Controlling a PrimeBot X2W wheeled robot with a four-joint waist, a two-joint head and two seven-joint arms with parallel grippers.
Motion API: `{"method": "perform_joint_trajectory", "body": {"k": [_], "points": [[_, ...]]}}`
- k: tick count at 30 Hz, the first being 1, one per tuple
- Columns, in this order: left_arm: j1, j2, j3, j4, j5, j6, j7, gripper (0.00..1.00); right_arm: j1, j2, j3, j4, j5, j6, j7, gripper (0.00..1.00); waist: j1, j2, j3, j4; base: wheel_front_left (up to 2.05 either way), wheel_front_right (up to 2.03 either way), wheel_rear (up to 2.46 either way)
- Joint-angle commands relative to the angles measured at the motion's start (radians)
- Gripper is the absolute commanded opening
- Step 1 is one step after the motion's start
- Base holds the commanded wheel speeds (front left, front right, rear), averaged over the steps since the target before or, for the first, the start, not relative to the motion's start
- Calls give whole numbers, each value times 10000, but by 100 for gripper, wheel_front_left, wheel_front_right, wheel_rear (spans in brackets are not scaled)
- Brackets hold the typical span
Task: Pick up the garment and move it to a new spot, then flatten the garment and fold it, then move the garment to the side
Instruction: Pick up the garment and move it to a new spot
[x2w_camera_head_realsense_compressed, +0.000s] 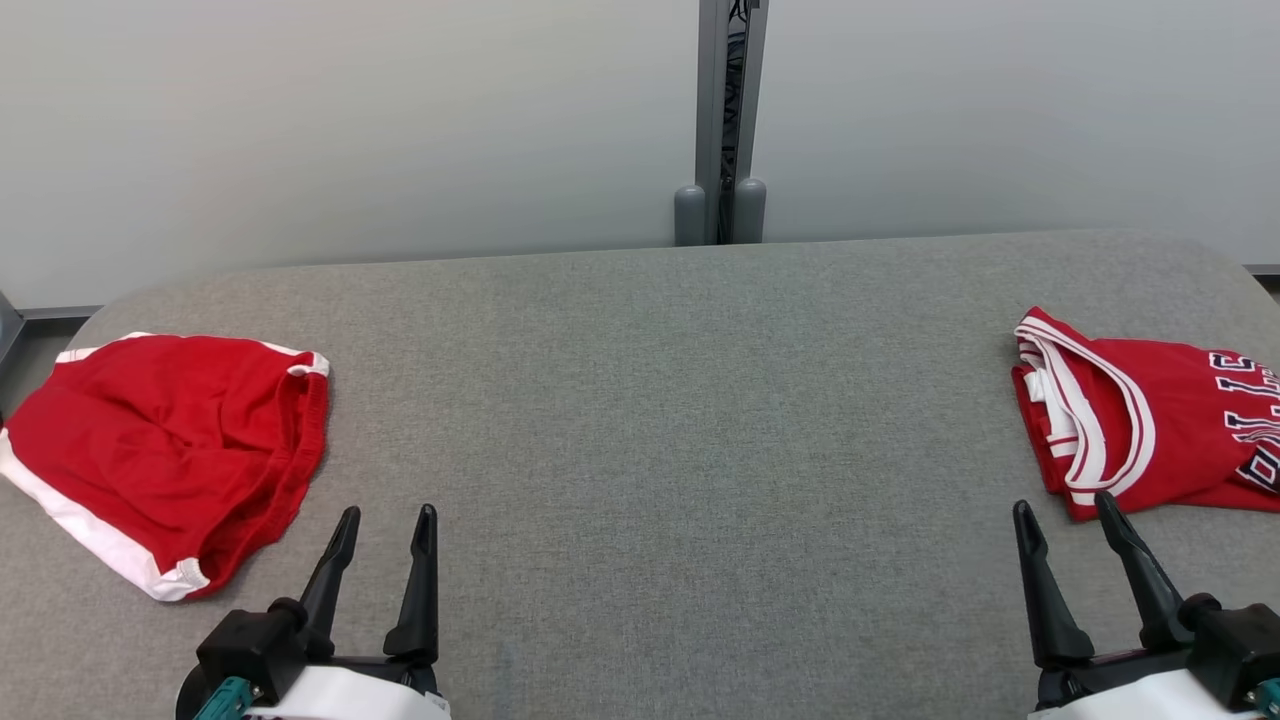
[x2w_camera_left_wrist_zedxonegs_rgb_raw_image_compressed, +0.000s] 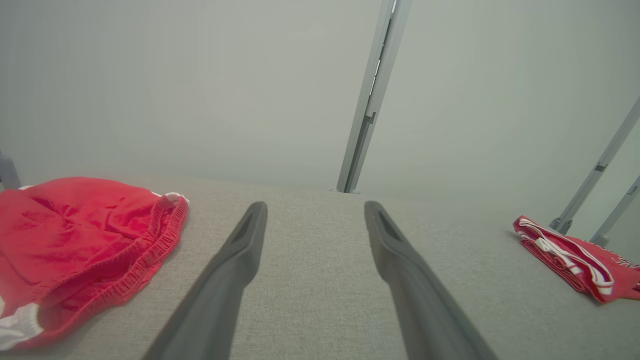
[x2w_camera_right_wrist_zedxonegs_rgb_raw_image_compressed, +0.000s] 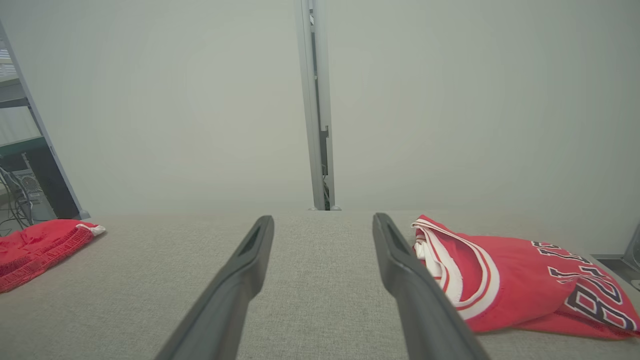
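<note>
Entry: 2 red garments on 1 grey desk (x2w_camera_head_realsense_compressed: 680, 400), well apart, with both arms low at its near edge. Shorts (x2w_camera_head_realsense_compressed: 165, 455): white-trimmed and rumpled, at the desk's left end. The elastic waistband faces the centre and the long axis slants from far right to near left. They lie just left of and ahead of the left jaws. Jersey (x2w_camera_head_realsense_compressed: 1150, 420): white-striped with dark lettering, lying in layers at the right end, collar toward the centre. Its long axis runs across the desk and is cut by the head view's right edge; its near corner is just beside the right jaws' outer tip. Left jaws: released, holding nothing. Right jaws: released, holding nothing. Judgement: which garment is meant cannot be told. The shorts suit the left arm and the jersey the right, each a short reach forward and outward.
</note>
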Motion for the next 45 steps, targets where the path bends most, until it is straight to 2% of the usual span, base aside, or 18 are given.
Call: {"method": "perform_joint_trajectory", "body": {"k": [1,27,33,45], "points": [[47,62,49,36,82,-41,-28,100,15,11,17,-38,78,-1,-70,100,0,-1,8,12,0,0,0],[-149,-230,271,313,626,-404,-29,100,-61,-26,234,-131,133,-1,-70,100,0,-1,73,242,0,0,0],[-263,-240,322,439,724,-433,-27,100,-98,-30,373,-98,239,-1,-70,100,0,-1,46,767,0,0,0],[-367,-180,432,561,785,-450,-29,100,-52,172,541,-17,386,-1,-70,100,0,-1,53,2381,0,0,0]]}}
